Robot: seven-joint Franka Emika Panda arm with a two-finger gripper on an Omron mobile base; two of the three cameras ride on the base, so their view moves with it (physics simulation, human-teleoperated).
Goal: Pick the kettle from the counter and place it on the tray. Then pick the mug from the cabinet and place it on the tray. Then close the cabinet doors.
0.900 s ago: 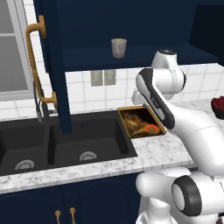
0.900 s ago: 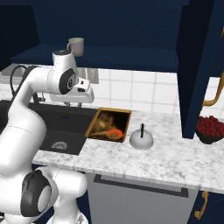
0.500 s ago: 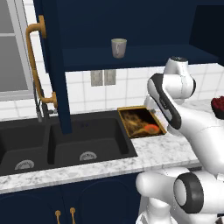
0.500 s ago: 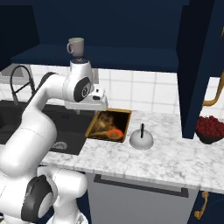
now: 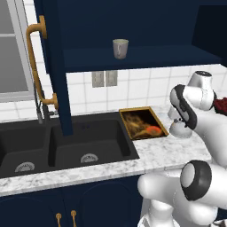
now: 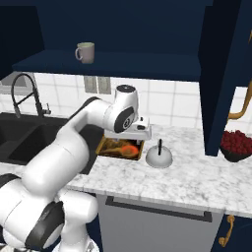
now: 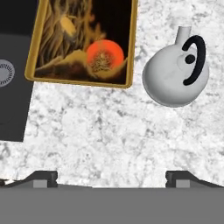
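- From the hand view I see my pincer (image 7: pixel 111 177) released, its two dark fingertips (image 7: pixel 43 177) standing wide apart at the bottom of the frame with nothing between them, over bare marbled worktop (image 7: pixel 109 131).
- The kettle (image 7: pixel 176 74) lies in the upper right of the hand view, on the worktop and just beside the tray (image 7: pixel 131 43), apart from its rim; its black arched handle crosses the dome.
- In the right base view the kettle (image 6: pixel 159 156) stands at frame centre, directly right of the tray (image 6: pixel 119 147); the pincer (image 6: pixel 140 132) hangs above the tray's right end, to the upper left of the kettle.
- In the left base view the tray (image 5: pixel 142 124) sits at centre right, just right of the black sink (image 5: pixel 66 144); the kettle (image 5: pixel 178 129) shows partly behind the arm.
- The mug (image 5: pixel 120 48) stands upright on the shelf of the cabinet (image 5: pixel 133 26) in the upper centre of the left base view; in the right base view the mug (image 6: pixel 85 52) is at upper left, handle turned to frame left.
- The cabinet doors stand open: one door (image 5: pixel 53 66) at the left of the left base view with its brass bar handle (image 5: pixel 37 66), the other door (image 6: pixel 221 74) at the right of the right base view.
- A bowl of red fruit (image 6: pixel 237 144) rests on the worktop at the right edge of the right base view.
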